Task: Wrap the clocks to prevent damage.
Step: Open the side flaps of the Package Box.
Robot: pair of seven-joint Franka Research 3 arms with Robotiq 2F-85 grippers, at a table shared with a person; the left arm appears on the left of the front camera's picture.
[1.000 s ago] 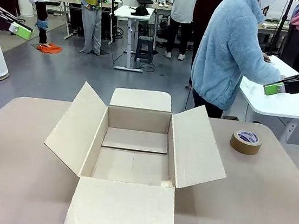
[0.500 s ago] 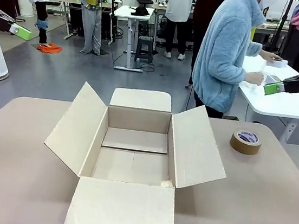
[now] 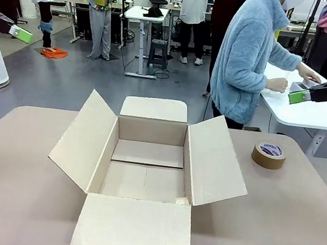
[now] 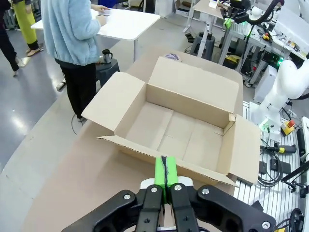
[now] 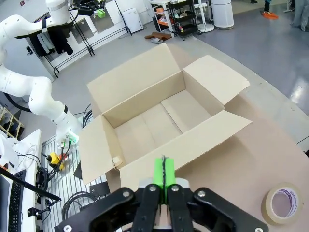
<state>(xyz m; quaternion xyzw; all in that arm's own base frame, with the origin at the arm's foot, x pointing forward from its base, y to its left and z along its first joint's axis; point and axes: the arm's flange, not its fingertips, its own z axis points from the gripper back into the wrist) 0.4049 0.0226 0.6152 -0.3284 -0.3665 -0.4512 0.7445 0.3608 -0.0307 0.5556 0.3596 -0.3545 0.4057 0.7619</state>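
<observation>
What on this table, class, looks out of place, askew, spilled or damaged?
Nothing stands out. The box sits square to the table edge, flaps spread and empty. The tape roll lies flat, apart from the box. Nothing is spilled.

Tan box (image 3: 133, 226), brown tape roll (image 3: 269, 154), lt-blue fleece (image 3: 245, 61), left pincer (image 4: 164, 160) black w/ green pads (image 4: 160, 171).

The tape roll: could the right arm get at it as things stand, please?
Probably yes: the tape roll lies alone on the table, nothing covering it; the right gripper, jaws shut, must open first.
</observation>
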